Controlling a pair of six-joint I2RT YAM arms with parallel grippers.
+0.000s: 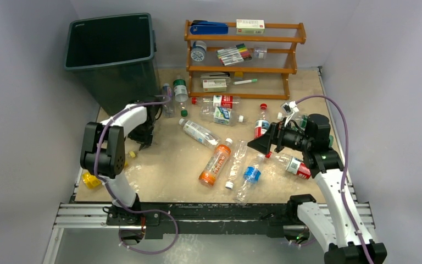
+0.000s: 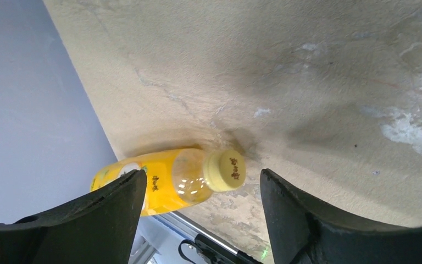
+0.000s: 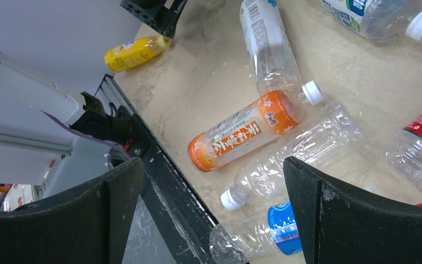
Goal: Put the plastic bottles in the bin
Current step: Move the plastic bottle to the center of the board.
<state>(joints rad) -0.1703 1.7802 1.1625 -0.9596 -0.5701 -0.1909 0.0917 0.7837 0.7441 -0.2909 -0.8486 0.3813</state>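
The dark green-grey bin (image 1: 110, 21) stands at the far left corner. Several plastic bottles lie mid-table: an orange one (image 1: 215, 163) (image 3: 244, 132), a clear white-capped one (image 1: 236, 165) (image 3: 296, 154), a blue-labelled one (image 1: 250, 179) (image 3: 280, 228), a white-labelled one (image 1: 199, 132) and red-labelled ones (image 1: 261, 124). A yellow bottle (image 2: 165, 184) (image 3: 134, 52) lies at the left edge, mostly hidden by my left arm in the top view. My left gripper (image 1: 144, 140) (image 2: 202, 173) is open just above its cap. My right gripper (image 1: 261, 144) (image 3: 213, 165) is open and empty, raised over the blue and clear bottles.
An orange wooden rack (image 1: 242, 69) at the back holds marker pens, small boxes and a blue stapler. More bottles lie in front of it (image 1: 220, 100), and a green-labelled one (image 1: 180, 91) is beside the bin. A black rail (image 1: 209, 212) runs along the near edge.
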